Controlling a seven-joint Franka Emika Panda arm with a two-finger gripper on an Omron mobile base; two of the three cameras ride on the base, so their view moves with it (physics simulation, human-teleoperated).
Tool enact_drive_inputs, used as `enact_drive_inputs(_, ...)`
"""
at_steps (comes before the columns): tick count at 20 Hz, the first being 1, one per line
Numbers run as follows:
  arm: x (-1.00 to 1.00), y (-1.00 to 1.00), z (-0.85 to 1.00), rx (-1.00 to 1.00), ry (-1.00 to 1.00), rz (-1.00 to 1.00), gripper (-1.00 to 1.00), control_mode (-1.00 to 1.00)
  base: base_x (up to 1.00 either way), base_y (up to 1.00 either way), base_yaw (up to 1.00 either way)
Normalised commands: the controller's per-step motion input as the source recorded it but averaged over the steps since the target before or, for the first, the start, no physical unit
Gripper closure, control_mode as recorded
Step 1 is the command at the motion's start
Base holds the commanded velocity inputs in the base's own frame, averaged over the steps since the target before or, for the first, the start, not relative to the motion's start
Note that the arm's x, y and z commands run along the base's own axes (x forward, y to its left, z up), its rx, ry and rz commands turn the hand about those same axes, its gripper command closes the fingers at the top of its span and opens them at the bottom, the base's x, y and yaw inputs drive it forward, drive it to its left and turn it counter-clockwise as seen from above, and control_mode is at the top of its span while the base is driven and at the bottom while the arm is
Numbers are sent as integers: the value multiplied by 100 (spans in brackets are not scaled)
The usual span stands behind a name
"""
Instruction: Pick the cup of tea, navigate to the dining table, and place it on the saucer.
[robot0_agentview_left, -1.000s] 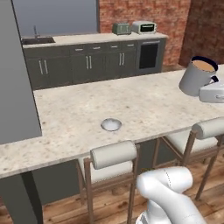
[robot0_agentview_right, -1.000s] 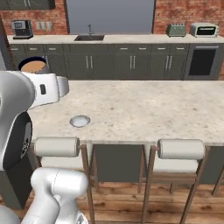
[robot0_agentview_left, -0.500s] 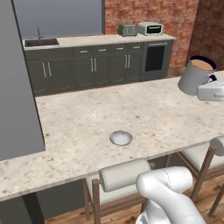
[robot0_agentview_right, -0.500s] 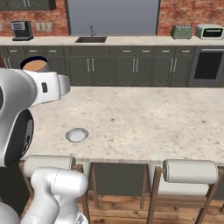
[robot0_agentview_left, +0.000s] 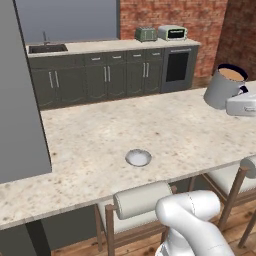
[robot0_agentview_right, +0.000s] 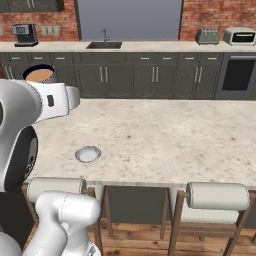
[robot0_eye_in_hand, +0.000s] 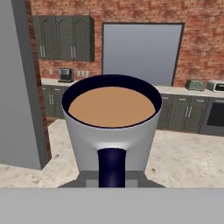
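**Cup held high, saucer down and off to one side**

I have the cup of tea (robot0_eye_in_hand: 111, 127) clamped in the pincer (robot0_eye_in_hand: 112, 177): its jaws are pressed together on the dark handle, which faces straight back at the hand camera, and the cup sits upright with the tea level and just below the rim. From the left base camera the cup (robot0_agentview_left: 223, 88) hangs in the air at the far right of the picture, above the back part of the worktop (robot0_agentview_left: 175, 130) and touching nothing but the pincer.

What matters now is where the saucer lies from that cup. The saucer (robot0_agentview_left: 138, 157) rests near the front edge of the worktop, just behind the cushioned stool (robot0_agentview_left: 143, 199), and it is bare. In the left base view it is well apart from the cup, lower and to the left. The right base view agrees: the cup (robot0_agentview_right: 40, 76) is up at the left, behind the white hand, while the saucer (robot0_agentview_right: 88, 154) sits lower and nearer the worktop's front edge.

So my judgement is that the coming move is a carry across and toward the front edge, then a straight descent, keeping the cup's axis vertical so nothing spills. The saucer is barely wider than the cup, so centring before lowering is the risk.
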Motion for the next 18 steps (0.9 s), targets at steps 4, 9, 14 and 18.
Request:
enact_drive_inputs(4, 4, 0, 0, 0, 0, 0, 100, -100, 0, 0, 0)
enact_drive_inputs(9, 85, 3, 0, -3, 27, 8, 100, -100, 0, 0, 0)
enact_drive_inputs(14, 100, 3, -48, -4, 32, 36, 100, -100, 0, 0, 0)
enact_drive_inputs(18, 100, -7, -98, -3, 4, 53, 100, -100, 0, 0, 0)
